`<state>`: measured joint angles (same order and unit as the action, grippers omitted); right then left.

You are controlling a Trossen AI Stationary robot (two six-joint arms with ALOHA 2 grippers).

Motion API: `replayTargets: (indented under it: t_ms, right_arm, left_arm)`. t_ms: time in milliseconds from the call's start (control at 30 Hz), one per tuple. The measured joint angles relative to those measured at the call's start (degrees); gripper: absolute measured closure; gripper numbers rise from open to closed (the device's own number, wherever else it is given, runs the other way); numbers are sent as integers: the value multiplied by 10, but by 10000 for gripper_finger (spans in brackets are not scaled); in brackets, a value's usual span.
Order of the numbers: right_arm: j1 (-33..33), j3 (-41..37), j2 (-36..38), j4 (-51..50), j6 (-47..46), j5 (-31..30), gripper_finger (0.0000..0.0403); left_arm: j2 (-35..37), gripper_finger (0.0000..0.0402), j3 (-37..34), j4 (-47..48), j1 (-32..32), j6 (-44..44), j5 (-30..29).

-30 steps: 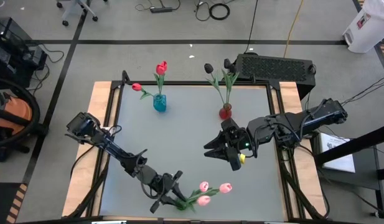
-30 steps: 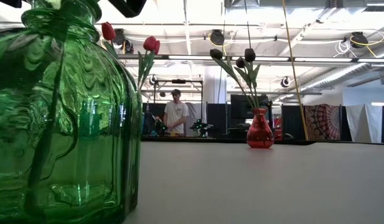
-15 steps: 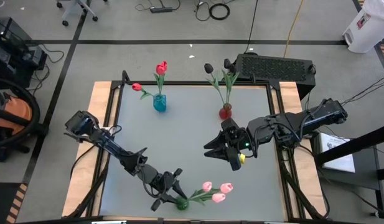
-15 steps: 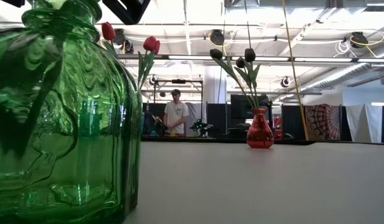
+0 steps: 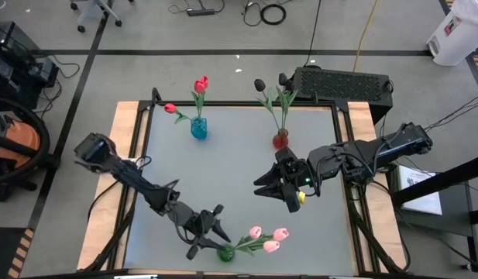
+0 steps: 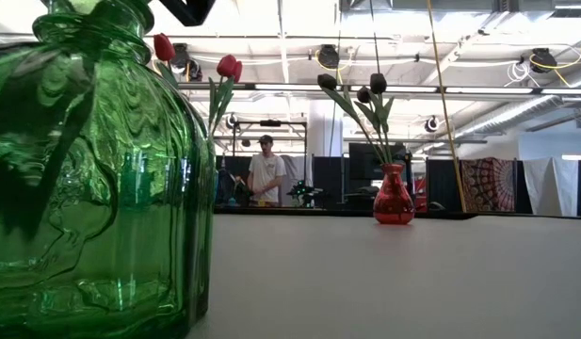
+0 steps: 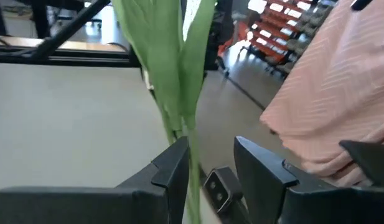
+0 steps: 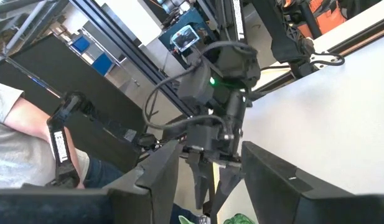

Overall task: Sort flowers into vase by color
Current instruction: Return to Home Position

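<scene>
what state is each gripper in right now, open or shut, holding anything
Left gripper: open, holding nothing, close to the green vase.
Right gripper: open, holding nothing.

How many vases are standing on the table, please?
3: the blue vase far side, left; the red vase far side, right; the green vase at the near edge.

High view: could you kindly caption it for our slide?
Left gripper, jaws open, beside the green vase of pink tulips; right gripper waits mid-table.
</scene>
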<state>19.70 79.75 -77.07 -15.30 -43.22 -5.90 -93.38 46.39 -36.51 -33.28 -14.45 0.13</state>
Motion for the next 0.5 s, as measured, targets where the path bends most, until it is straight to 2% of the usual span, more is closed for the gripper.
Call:
replayTargets:
  t_ms: [500]
  right_arm:
    - [0, 0, 0, 0, 0, 0, 236]
  left_arm:
    - [228, 269, 0, 317, 3, 56, -78]
